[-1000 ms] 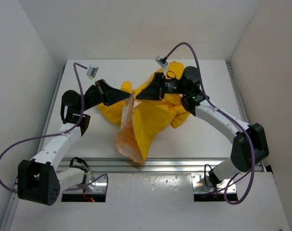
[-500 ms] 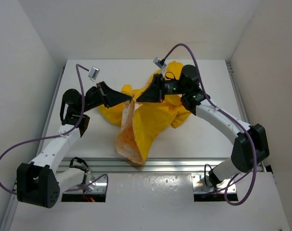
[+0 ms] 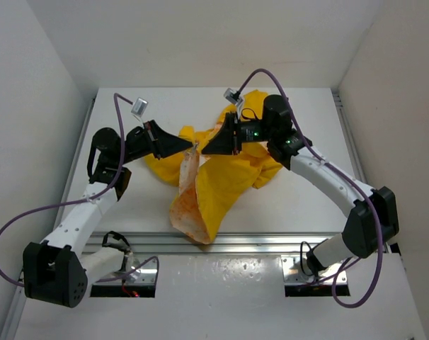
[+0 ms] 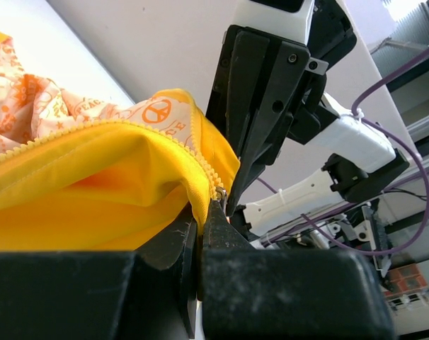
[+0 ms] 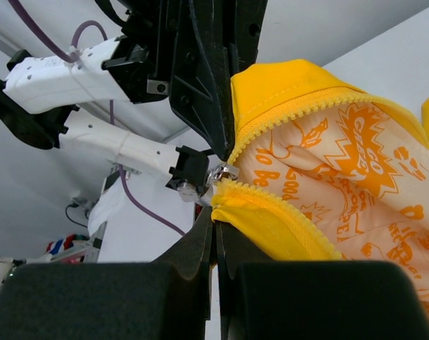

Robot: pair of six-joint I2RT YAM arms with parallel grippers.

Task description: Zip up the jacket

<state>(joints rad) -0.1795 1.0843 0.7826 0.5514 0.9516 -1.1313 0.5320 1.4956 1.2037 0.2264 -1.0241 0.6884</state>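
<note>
The bright yellow jacket (image 3: 225, 173) lies crumpled mid-table, its white orange-printed lining (image 3: 186, 205) turned out toward the front. Both grippers meet tip to tip above it. My left gripper (image 3: 193, 146) is shut on one front edge of the jacket (image 4: 94, 191), right beside the zipper teeth (image 4: 204, 166). My right gripper (image 3: 202, 147) is shut on the other front edge (image 5: 271, 223), with the metal zipper slider (image 5: 222, 173) just at its fingertips. The two zipper ends are held close together, lifted off the table.
White walls enclose the table (image 3: 129, 205) on three sides. An aluminium rail (image 3: 236, 243) runs along the near edge. Purple cables (image 3: 271, 71) loop above both arms.
Both arms have shifted slightly, the right one moving a little toward the near side; the grips on the jacket edges are unchanged.
</note>
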